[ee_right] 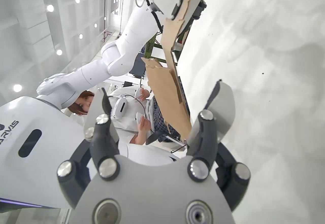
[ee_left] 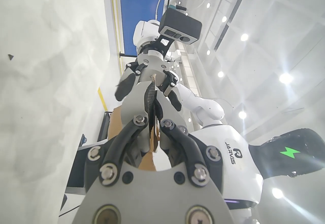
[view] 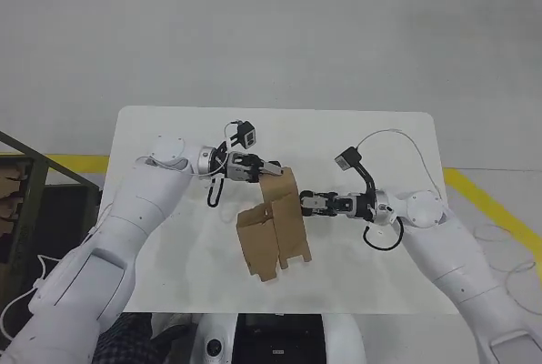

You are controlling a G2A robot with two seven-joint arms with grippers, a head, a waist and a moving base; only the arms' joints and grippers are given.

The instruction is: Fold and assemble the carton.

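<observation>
Carton (view: pixel 276 223) hanging over tabletop (view: pixel 162 127) centre, part-folded. Left gripper (view: pixel 274 169) clamping its far edge, jaws closed. Right gripper (view: pixel 303 202) gaping wide around right edge, grasping nothing. Best next: closing squarely on panel, left anchoring.

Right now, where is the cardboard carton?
In the top view the carton is at the middle of the white table, one edge pinched by the left gripper, the open right gripper beside it.

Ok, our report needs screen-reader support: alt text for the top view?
A partly folded brown carton is held over a white table; the left gripper is shut on one edge, the right gripper open at its side.
</observation>
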